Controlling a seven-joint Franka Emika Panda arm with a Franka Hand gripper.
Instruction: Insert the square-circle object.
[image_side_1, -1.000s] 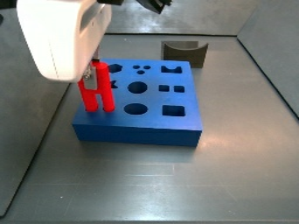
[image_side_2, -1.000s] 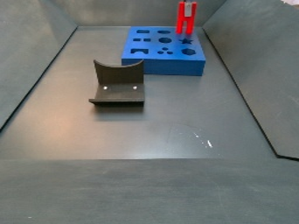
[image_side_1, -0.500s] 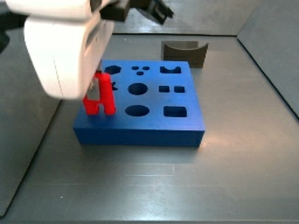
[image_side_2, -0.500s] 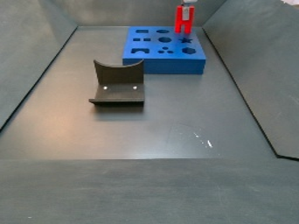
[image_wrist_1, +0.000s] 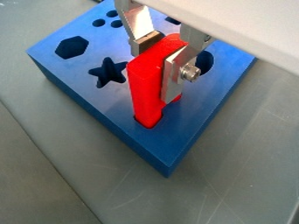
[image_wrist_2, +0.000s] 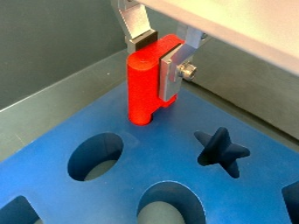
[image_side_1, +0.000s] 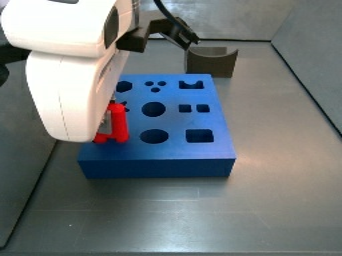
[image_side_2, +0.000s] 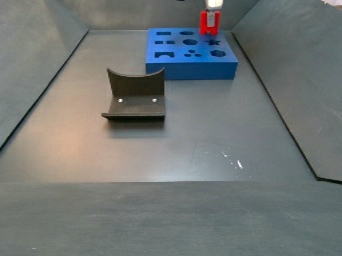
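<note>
The gripper (image_wrist_1: 163, 54) hung over a corner of the blue block (image_wrist_1: 82, 83); its silver fingers (image_wrist_2: 177, 68) pinched the top of the red piece (image_wrist_2: 146, 86). The red piece stood straight up with its bottom end in the block; the step looked like the push-in part, not yet finished. Next it likely had to press straight down, then let go; a tilt could jam it.

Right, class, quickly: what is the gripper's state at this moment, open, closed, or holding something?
Gripper: closed on the red square-circle object, above the blue block, the piece's lower end at the block.
</note>
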